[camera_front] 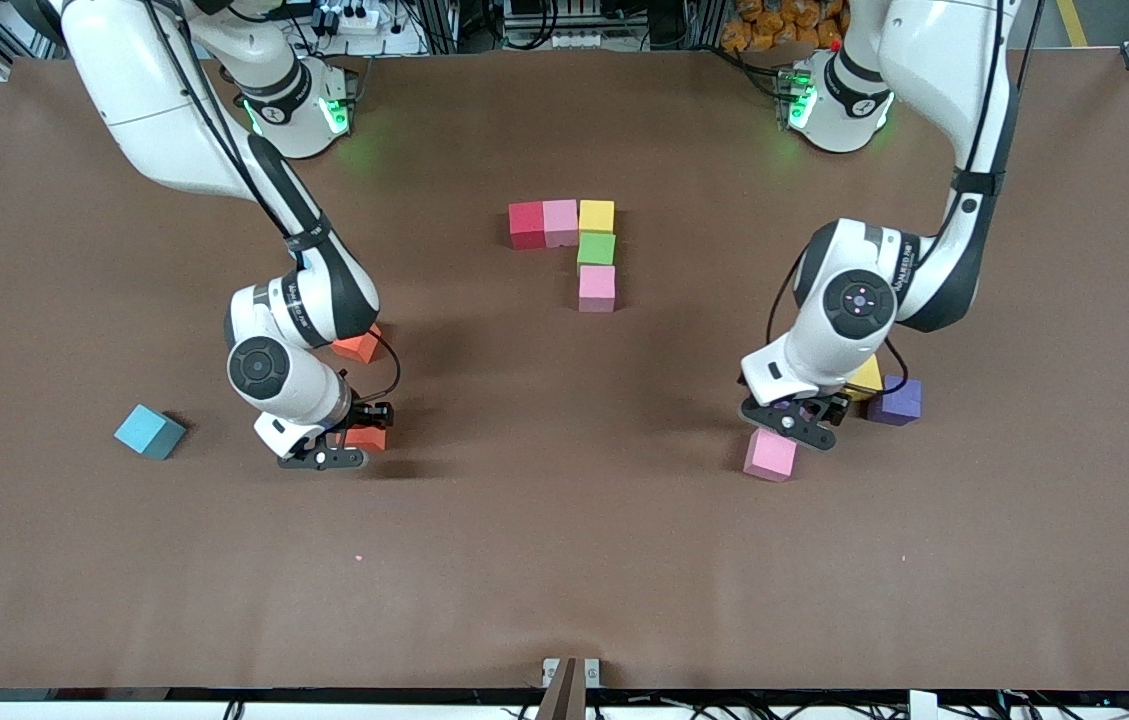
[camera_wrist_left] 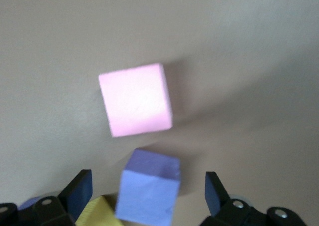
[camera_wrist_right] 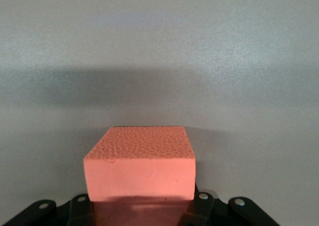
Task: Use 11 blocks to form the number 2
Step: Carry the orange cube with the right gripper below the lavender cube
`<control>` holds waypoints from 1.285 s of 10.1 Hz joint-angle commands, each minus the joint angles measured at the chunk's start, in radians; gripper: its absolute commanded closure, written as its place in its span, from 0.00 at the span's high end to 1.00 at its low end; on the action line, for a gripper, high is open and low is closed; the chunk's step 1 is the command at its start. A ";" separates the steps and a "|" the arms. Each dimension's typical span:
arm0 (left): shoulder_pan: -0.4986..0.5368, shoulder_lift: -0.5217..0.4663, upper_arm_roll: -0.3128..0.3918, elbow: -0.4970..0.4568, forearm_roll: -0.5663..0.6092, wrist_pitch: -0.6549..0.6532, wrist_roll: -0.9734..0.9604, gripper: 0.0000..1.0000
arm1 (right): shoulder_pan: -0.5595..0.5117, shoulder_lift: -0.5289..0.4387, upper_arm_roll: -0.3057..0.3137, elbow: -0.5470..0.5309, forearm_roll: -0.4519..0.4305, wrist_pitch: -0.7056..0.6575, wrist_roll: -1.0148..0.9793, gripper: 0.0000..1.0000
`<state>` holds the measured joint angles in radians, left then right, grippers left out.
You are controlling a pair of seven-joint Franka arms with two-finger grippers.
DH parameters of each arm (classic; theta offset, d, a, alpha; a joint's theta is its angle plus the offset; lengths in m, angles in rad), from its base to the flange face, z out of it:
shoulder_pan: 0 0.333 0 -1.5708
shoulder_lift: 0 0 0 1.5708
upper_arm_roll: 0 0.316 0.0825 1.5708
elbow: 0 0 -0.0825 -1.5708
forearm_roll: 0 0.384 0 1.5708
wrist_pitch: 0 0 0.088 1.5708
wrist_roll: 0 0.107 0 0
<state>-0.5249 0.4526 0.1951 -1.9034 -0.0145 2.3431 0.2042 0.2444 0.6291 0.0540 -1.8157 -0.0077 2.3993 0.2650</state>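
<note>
We have five cubes of the number 7 [camera_front: 572, 248] laid mid-surface: top row and two down. Our right gripper [camera_front: 356, 440] is closing its fingers on an orange block [camera_wrist_right: 139, 164] resting on the surface, so lifting comes next. Our left gripper [camera_front: 792, 420], fingers spread, hangs over a purple block [camera_wrist_left: 148, 191] beside a pink block [camera_front: 770, 455].

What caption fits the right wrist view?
Right gripper closing on an orange block, seen from the wrist against the bare brown table.
</note>
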 commanded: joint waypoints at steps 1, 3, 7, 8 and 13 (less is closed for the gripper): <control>-0.006 -0.034 0.004 -0.078 -0.009 -0.005 0.084 1.00 | 0.022 -0.069 0.007 -0.013 -0.017 -0.079 -0.045 0.27; -0.006 -0.054 0.003 -0.114 -0.009 -0.005 0.099 1.00 | 0.097 -0.129 0.007 -0.013 -0.017 -0.187 -0.098 0.27; 0.014 -0.061 0.009 -0.143 -0.019 0.013 0.208 1.00 | 0.304 -0.186 0.012 -0.047 -0.017 -0.203 -0.125 0.27; 0.013 -0.054 0.009 -0.144 -0.041 0.021 0.208 1.00 | 0.358 -0.187 0.012 -0.047 -0.017 -0.203 -0.148 0.27; 0.011 -0.006 0.010 -0.135 -0.067 0.079 0.205 1.00 | 0.538 -0.177 0.010 -0.053 -0.018 -0.178 -0.396 0.27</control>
<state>-0.5116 0.4321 0.2023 -2.0387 -0.0547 2.3997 0.3863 0.7619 0.4750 0.0712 -1.8325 -0.0178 2.1990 -0.0399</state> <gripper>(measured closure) 0.000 0.405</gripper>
